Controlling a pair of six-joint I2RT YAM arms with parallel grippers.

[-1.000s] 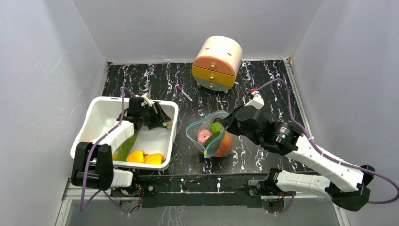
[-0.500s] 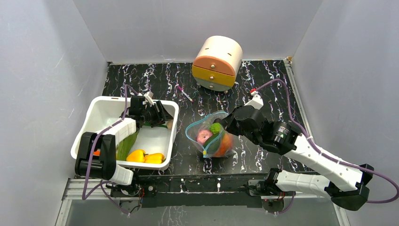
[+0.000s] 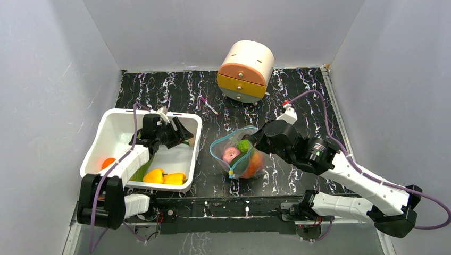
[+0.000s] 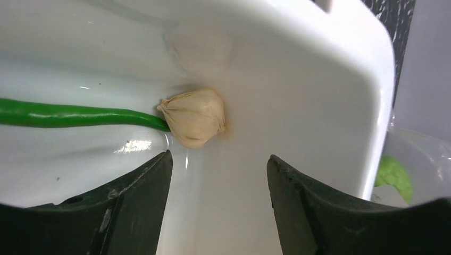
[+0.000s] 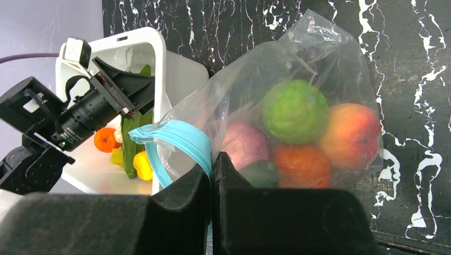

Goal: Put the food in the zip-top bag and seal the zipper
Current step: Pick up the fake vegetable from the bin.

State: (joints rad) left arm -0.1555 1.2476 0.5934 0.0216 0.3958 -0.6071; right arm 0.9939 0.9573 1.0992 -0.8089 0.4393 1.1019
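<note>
Since a moment ago the left arm (image 3: 123, 163) has moved only slightly, and an orange fruit (image 3: 108, 162) now shows more fully in the tub (image 3: 114, 118). The left gripper (image 3: 181, 133) sits at about the same height, by the tub's right wall. Its jaws stand wide apart and hold nothing. Just ahead of them a garlic (image 4: 195, 117) lies against the wall, touching the tip of a green stalk (image 4: 74, 115).

I think the garlic is next. To do it well, the gripper should go forward until the garlic is between the jaws. It should keep off the stalk and the wall, then close softly.

Two yellow peppers (image 3: 163, 177) wait at the near side of the tub.

To the right, the bag (image 3: 245, 159) lies near the tub with its mouth facing it. A green ball (image 5: 295, 110) and a pink ball (image 5: 242, 143) sit inside. The right gripper (image 5: 213, 175) is pinched tight on the bag's rim by the blue zipper (image 5: 181, 141). It holds the mouth up and open. The zipper is not sealed yet.
</note>
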